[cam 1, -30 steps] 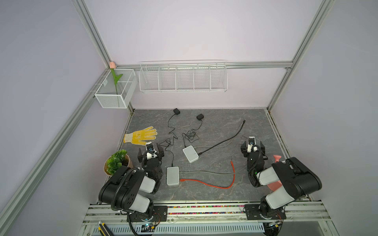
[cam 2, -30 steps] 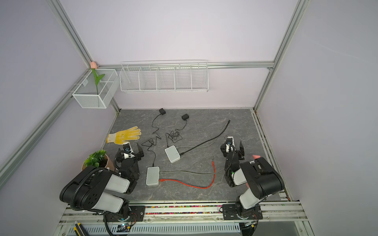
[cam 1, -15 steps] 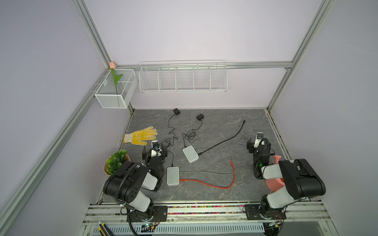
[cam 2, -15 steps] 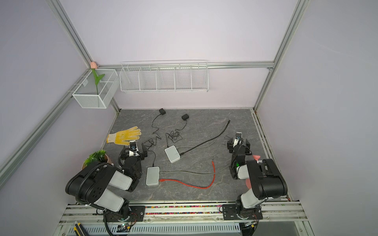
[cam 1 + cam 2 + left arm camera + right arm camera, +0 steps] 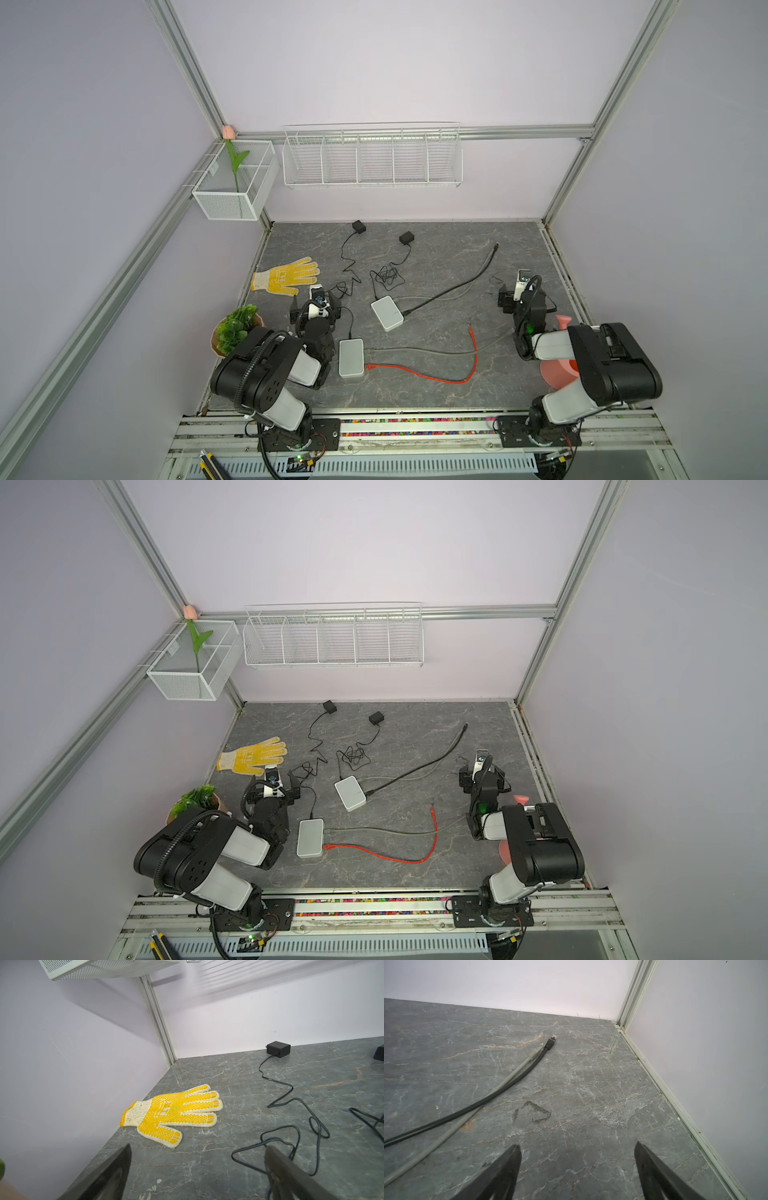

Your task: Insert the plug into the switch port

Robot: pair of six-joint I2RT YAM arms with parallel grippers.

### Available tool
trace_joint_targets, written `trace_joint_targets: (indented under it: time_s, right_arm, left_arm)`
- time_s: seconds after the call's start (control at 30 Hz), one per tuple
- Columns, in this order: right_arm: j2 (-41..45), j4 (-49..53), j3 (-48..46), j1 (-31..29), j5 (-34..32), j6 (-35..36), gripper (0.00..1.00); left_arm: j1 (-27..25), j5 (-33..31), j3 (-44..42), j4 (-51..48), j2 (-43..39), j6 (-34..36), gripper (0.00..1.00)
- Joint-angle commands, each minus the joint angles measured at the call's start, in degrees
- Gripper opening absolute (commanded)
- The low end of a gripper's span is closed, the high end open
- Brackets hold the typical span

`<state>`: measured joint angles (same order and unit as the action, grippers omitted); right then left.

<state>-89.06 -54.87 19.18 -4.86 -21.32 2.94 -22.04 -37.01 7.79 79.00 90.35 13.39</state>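
A yellow glove [image 5: 172, 1113] lies flat by the left wall. Just in front of it hangs the left gripper [image 5: 197, 1148]. Its jaws stand wide apart and hold nothing. A thin black cord [image 5: 295, 1136] loops on the table [image 5: 228, 1167] close by one jaw.

Next come two white boxes. The near switch [image 5: 351, 357] sits just beside the left arm. The far switch [image 5: 387, 313] sits more toward the middle. A red cable [image 5: 419, 374] runs from the near switch toward the right and bends up to a loose end [image 5: 470, 331].

A long black cable goes from the far switch, slanting away toward the back right. Its black plug [image 5: 550, 1042] lies on the table, with a grey plug [image 5: 536, 1052] just beside it.

The right gripper [image 5: 577, 1148] is spread wide too and is empty. The black plug lies ahead of it, well apart, a bit toward the middle. The plug's long side points away from the gripper, in line with its cable. I think the right arm is the nearer one for it.

I cannot tell which plug is the one to push in. The little holes on the switches are too small to see. I also cannot tell if the red end by the near switch is in or only touching.
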Motion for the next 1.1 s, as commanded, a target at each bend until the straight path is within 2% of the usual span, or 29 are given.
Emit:
trace_joint_targets:
  time_s: [0.0, 0.8, 0.9, 1.07]
  right_arm:
    - [0.37, -0.77, 0.61, 0.33, 0.40, -0.87, 0.89]
    - [0.46, -0.72, 0.61, 0.35, 0.40, -0.91, 0.89]
    - [0.40, -0.73, 0.59, 0.35, 0.42, -0.85, 0.89]
    - [0.41, -0.69, 0.64, 0.28, 0.40, -0.92, 0.89]
  left_arm:
    - [-0.13, 0.00, 1.43, 1.93, 0.97, 0.85, 0.99]
    - [2.78, 3.84, 2.39, 1.79, 1.63, -0.51, 0.99]
    - [3.60, 4.11, 3.08, -0.84, 0.53, -1.44, 0.99]
    - [7.26, 8.12, 7.45, -12.98, -3.41, -5.57, 0.99]
